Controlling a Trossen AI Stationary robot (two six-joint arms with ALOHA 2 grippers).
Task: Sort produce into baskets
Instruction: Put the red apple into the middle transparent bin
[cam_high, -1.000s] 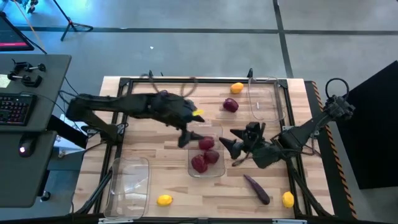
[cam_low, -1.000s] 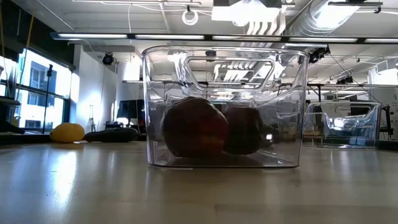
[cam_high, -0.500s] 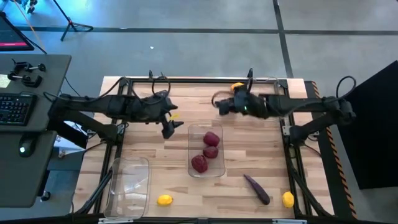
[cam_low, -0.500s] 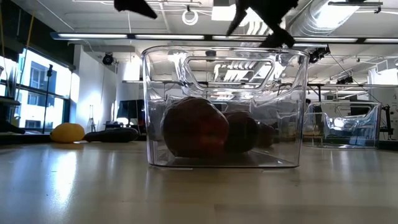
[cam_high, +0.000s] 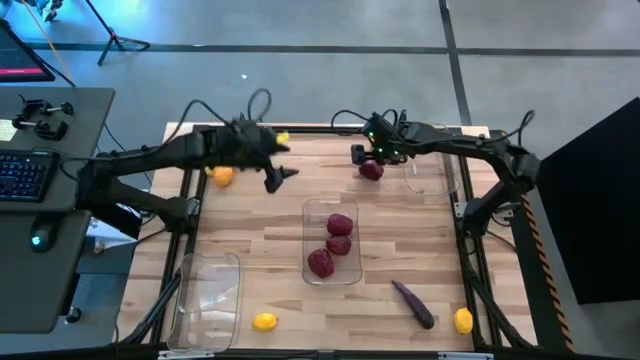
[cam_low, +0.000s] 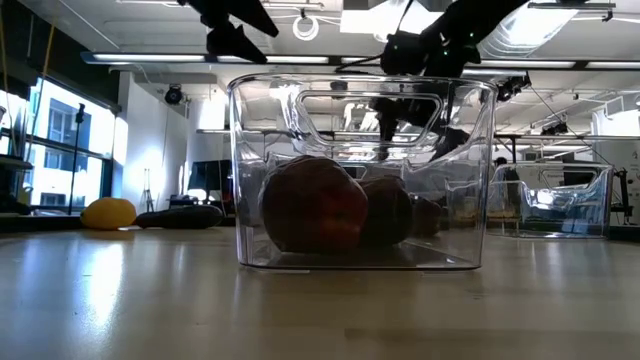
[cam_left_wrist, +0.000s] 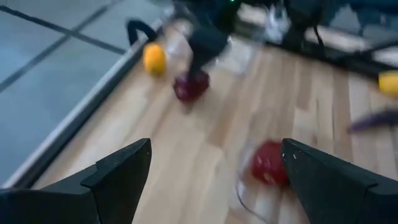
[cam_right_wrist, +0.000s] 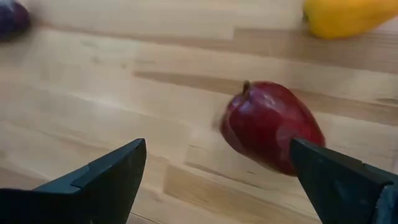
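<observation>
Holding three dark red fruits, the centre bin (cam_high: 331, 243) sits mid-counter; a fourth red fruit (cam_high: 371, 170) lies beyond it, under the right gripper (cam_high: 366, 155), jaws spread, empty. Left gripper (cam_high: 281, 175) likewise spread.

Three fruits (cam_high: 338, 242) in middle bin (cam_high: 332, 278), eggplant (cam_high: 413, 303) right (beside it)

The left arm reaches in from the left along the far side of the counter (cam_high: 250, 230), its wrist tilted down, and the left gripper (cam_high: 282, 172) has its jaws spread wide. The right arm bends in from the right rear corner; the right gripper (cam_high: 362, 152) points down, jaws also parted wide with nothing between them.
</observation>
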